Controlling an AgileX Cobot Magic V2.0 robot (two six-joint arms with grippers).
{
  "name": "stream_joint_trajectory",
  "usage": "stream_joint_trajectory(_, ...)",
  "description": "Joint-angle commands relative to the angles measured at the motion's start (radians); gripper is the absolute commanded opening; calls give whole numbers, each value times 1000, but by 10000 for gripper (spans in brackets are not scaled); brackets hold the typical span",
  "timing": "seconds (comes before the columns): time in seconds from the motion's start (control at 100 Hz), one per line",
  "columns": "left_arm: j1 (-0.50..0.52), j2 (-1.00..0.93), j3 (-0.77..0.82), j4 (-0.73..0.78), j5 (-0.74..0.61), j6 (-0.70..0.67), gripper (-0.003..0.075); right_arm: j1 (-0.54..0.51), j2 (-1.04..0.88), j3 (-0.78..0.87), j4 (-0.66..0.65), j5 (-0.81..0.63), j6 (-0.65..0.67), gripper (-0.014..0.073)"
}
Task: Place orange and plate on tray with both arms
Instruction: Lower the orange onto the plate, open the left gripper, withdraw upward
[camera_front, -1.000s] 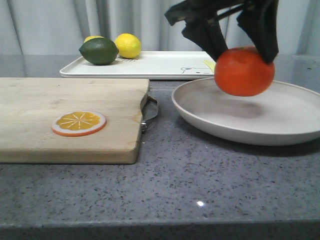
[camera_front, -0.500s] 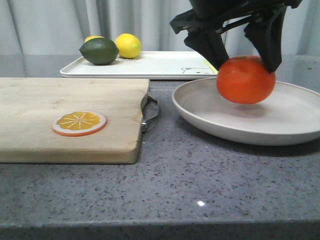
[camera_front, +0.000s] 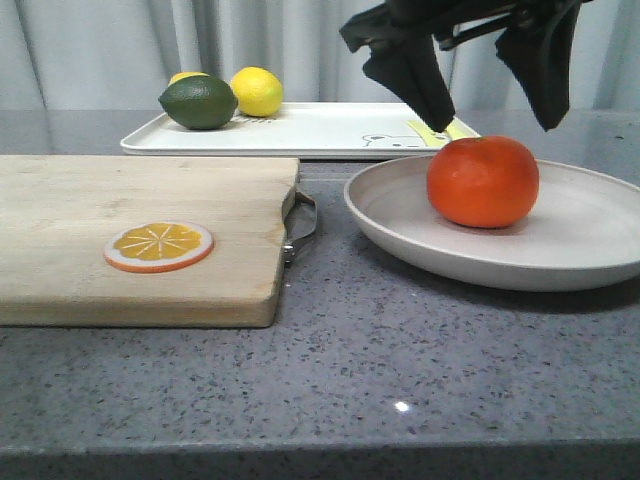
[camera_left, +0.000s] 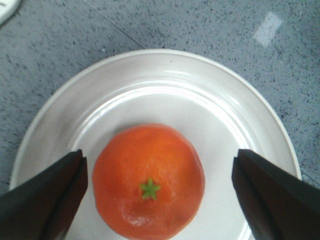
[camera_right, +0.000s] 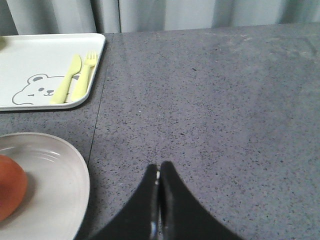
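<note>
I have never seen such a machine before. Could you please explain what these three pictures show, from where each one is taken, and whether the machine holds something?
This is a robot with two arms, and each arm ends in a gripper. The front picture looks forward over a grey table. The other two come from cameras on the wrists. In the front view the left gripper hangs open above the orange, which sits in the plate. The left wrist view looks straight down on that orange between the two black fingers; they do not touch it. The right gripper is shut and holds nothing. Behind lies a white tray with a lime and lemon. A cutting board carries an orange slice.
</note>
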Motion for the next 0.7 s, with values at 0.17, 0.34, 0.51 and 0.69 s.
stream_joint_trajectory(0.17, 47, -131, -46, -7, 11, -1, 347, -6, 7, -39, -5, -83, -2, -60)
stream_joint_trajectory(0.34, 68, -184, -35, -3, 40, -1, 167, 5, 7, -41, -3, -76, -2, -60)
stream_joint_trajectory(0.51, 82, -260, 34, -3, 28, -1, 29, 38, 21, -83, -3, 9, -2, -60)
stream_joint_trajectory(0.69, 101, -366, 156, -1, -48, -1, -19, 45, 92, -161, 0, 111, -2, -56)
